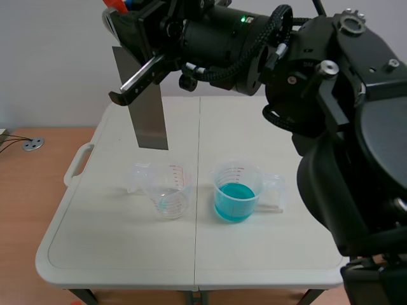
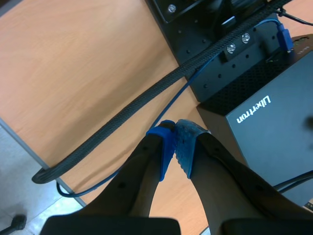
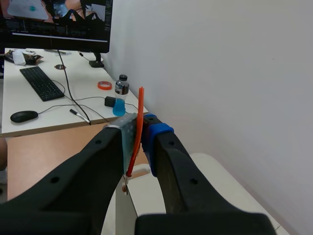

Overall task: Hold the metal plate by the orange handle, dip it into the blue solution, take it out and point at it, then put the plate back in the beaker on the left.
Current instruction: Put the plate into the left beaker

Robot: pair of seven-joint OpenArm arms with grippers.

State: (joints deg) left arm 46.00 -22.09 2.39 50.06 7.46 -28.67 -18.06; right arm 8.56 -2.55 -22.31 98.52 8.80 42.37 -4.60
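A grey metal plate [image 1: 145, 101] hangs upright in the air above the left side of the table, over and slightly behind the left beaker [image 1: 166, 189]. That beaker is clear, with a little bluish liquid at its bottom. My right gripper [image 1: 121, 13] reaches across from the right, high up, and is shut on the plate's orange handle [image 1: 116, 5]. In the right wrist view the thin orange handle [image 3: 140, 122] is pinched between the pads of my right gripper [image 3: 142, 132]. The right beaker [image 1: 235, 192] holds the blue solution. My left gripper [image 2: 175, 147] is shut on nothing, away from the table.
The white folding table [image 1: 114, 254] carries only the two beakers, side by side near its middle. Below my left gripper lie a wooden surface, a braided black cable [image 2: 146, 98] and a black box [image 2: 274, 132]. A desk with a keyboard [image 3: 41, 83] stands beyond the table.
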